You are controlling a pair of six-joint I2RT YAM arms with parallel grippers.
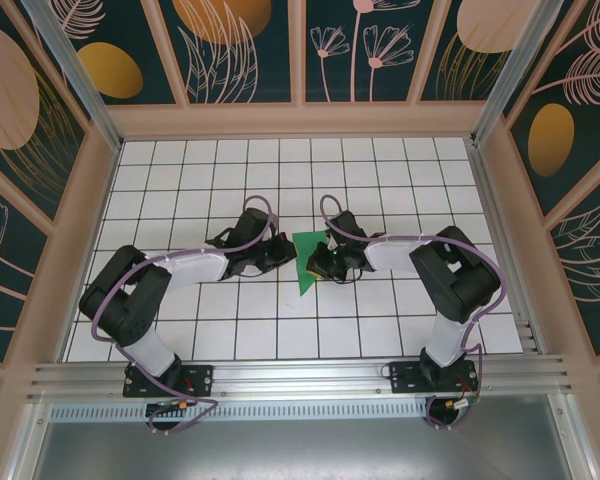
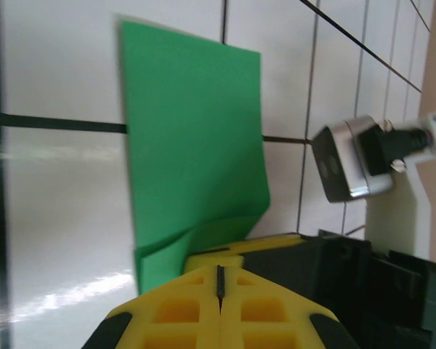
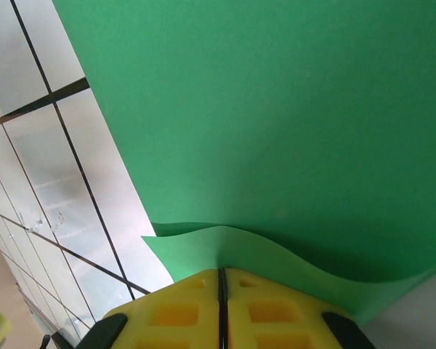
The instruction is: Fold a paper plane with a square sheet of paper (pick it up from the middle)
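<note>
The square sheet of paper [image 1: 306, 262] lies on the white gridded counter [image 1: 230, 320] about midway across it, directly between the two arms. It is already creased. From above it reads as a green wedge, broad at the far side and tapering to a point toward the arm bases. In the left wrist view the sheet [image 2: 196, 138] lies flat over the tiles, with a second layer folded across its near edge. In the right wrist view the sheet [image 3: 276, 109] has a loose flap that rises in a soft wave at its near edge.

The right gripper [image 3: 221, 280] is slightly open, its yellow fingers close together where that wave crests, and it has not nipped the flap yet. The left gripper [image 2: 219, 280] is closed, with no gap between its fingers. Its tips are in the air above the sheet, but I cannot tell whether any paper is caught.

From above, the left gripper [image 1: 280, 254] and the right gripper [image 1: 321, 266] flank the wedge closely.
</note>
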